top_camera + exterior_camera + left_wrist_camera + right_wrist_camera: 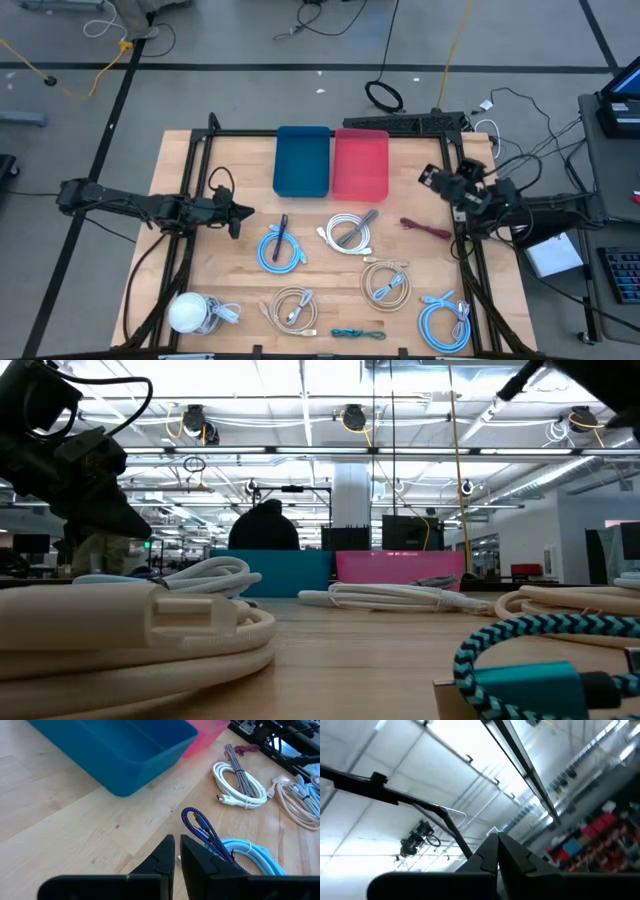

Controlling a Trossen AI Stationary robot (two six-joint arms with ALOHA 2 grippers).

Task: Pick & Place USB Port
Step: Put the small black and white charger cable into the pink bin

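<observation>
The left gripper (pixel 243 211) hovers near the table's (pixel 230 270) left edge, fingers nearly together and empty, just short of the dark blue braided USB cable (pixel 280 236) lying on a light blue coil (pixel 281 252). The right gripper (pixel 428 177) moves at the right edge, tilted upward, fingers closed on nothing.

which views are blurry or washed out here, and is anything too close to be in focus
Low view: the cream cable and teal cable nearest the lens are soft, with bright ceiling lights behind. Right wrist view: the right end effector points at a glaring, hazy ceiling. Left wrist view: the blue bin looks slightly soft. High view: evenly lit.
</observation>
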